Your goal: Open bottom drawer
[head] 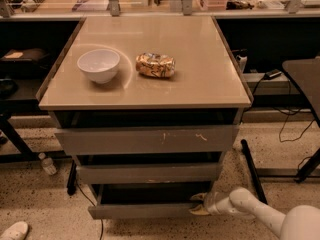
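Observation:
The bottom drawer (pixel 145 211) is the slimmest of three grey drawers under the beige table top. It stands pulled out toward me, with its dark inside showing behind the flat front. My gripper (pixel 201 204) is low at the drawer front's right end, with the white arm (pixel 260 216) reaching in from the lower right. Its pale fingertips (pixel 198 211) sit at the drawer's right corner. Above it are the mid-width drawer front (pixel 148 173) and the widest drawer front (pixel 147 140) with pale scratch marks.
A white bowl (pixel 98 65) and a crumpled snack bag (pixel 155 65) sit on the table top (pixel 200 84). A plastic bottle (pixel 47 164) lies on the floor at left. A black table leg (pixel 253 171) stands at right, cables beyond it.

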Available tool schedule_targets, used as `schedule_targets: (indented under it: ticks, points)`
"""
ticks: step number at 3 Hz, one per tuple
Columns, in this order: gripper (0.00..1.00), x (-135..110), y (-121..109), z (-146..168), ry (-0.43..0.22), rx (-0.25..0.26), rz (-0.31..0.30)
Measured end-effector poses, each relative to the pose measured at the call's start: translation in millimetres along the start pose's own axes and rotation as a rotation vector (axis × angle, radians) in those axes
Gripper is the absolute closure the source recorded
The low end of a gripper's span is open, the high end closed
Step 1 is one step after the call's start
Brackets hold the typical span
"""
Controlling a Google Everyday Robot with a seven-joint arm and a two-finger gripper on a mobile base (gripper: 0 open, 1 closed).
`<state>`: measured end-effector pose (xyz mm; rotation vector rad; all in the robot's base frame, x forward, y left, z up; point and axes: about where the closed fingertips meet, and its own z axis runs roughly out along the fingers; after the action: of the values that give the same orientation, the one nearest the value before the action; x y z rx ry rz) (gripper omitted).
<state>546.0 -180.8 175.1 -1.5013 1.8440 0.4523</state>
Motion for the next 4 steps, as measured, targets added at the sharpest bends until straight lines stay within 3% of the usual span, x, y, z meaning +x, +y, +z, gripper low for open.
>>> schedule_targets:
  ticks: [1,2,4]
  points:
    - [1.00,-5.8,-3.8,-4.3,0.001,0.019,-0.025]
    - [0.82,-11.0,-7.7,-9.1,0.002,0.038,-0.051]
    - [0.36,-12.4,-9.7,-4.7,-0.005,0.030,-0.046]
